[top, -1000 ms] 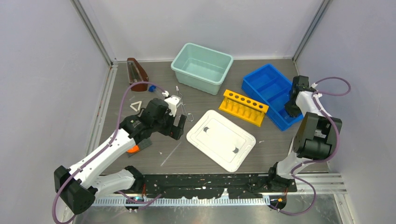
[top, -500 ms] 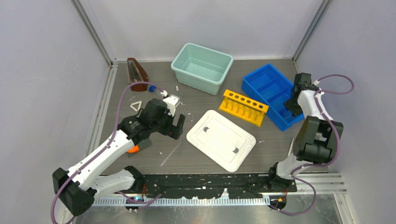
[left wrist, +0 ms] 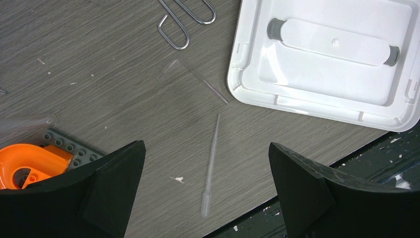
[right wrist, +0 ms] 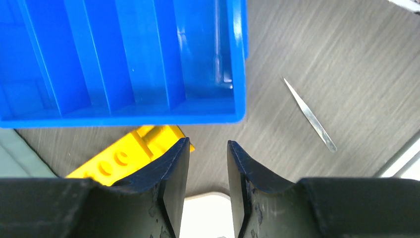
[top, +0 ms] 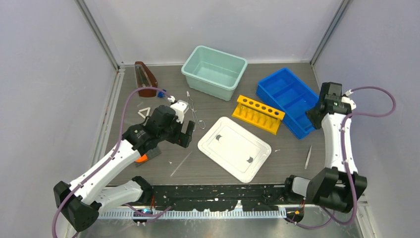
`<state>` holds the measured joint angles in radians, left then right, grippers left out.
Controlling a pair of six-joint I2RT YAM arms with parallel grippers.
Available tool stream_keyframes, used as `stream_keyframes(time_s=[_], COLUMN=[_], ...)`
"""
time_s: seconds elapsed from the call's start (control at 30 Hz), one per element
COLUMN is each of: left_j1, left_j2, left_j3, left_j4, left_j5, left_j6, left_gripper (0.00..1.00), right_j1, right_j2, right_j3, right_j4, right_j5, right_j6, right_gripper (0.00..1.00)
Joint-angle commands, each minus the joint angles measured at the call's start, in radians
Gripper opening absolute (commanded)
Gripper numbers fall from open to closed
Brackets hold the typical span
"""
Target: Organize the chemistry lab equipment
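My left gripper (top: 187, 134) (left wrist: 206, 145) is open wide and empty, hovering over a thin clear pipette (left wrist: 212, 163) on the table. A clear glass rod (left wrist: 203, 82) lies just beyond it. Silver wire tongs (top: 193, 111) (left wrist: 183, 20) lie farther back. A small white triangle (top: 144, 112) and a blue knob (top: 161, 92) sit at the back left. My right gripper (top: 313, 115) (right wrist: 208, 143) has a narrow gap between its jaws and is empty, at the near end of the blue tray (top: 287, 96) (right wrist: 124, 59), which holds a clear rod (right wrist: 218, 49).
Slim silver tweezers (top: 308, 157) (right wrist: 310, 116) lie at the front right. A yellow tube rack (top: 258, 114), a white lid (top: 234, 148), a teal bin (top: 214, 72), a brown object (top: 145, 79) and an orange piece on a grey plate (left wrist: 29, 158) stand around.
My right arm has risen, its gripper staying near the blue tray's end; the tweezers now show on the table. My left gripper has hardly moved.
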<state>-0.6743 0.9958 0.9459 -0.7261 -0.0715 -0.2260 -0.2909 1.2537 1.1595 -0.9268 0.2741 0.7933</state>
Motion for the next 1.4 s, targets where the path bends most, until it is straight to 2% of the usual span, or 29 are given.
stream_keyframes(time_s=[0.0, 0.2, 0.5, 0.7, 0.87, 1.37], left_j1=[-0.005, -0.004, -0.004, -0.004, -0.004, -0.004], left_j2=[-0.029, -0.045, -0.049, -0.049, -0.033, -0.025], left_j3=[0.022, 0.018, 0.016, 0.016, 0.015, 0.015], left_j4=[0.009, 0.017, 0.021, 0.025, 0.027, 0.022], left_j5=[0.001, 0.022, 0.049, 0.056, 0.061, 0.044], left_j6=[0.011, 0.008, 0.001, -0.001, -0.003, 0.000], left_gripper=[1.00, 1.00, 1.00, 1.00, 1.00, 1.00], right_j1=[0.002, 0.002, 0.002, 0.001, -0.007, -0.116], right_j2=[-0.118, -0.236, -0.342, -0.255, -0.198, -0.036], right_j3=[-0.076, -0.164, -0.393, -0.402, -0.457, -0.499], right_j4=[-0.061, -0.080, 0.051, 0.016, 0.075, 0.260], right_j5=[-0.018, 0.047, 0.198, 0.262, 0.300, 0.223], right_j6=[0.021, 0.016, 0.031, 0.169, 0.240, 0.122], right_gripper=[0.40, 0.39, 0.45, 0.52, 0.60, 0.68])
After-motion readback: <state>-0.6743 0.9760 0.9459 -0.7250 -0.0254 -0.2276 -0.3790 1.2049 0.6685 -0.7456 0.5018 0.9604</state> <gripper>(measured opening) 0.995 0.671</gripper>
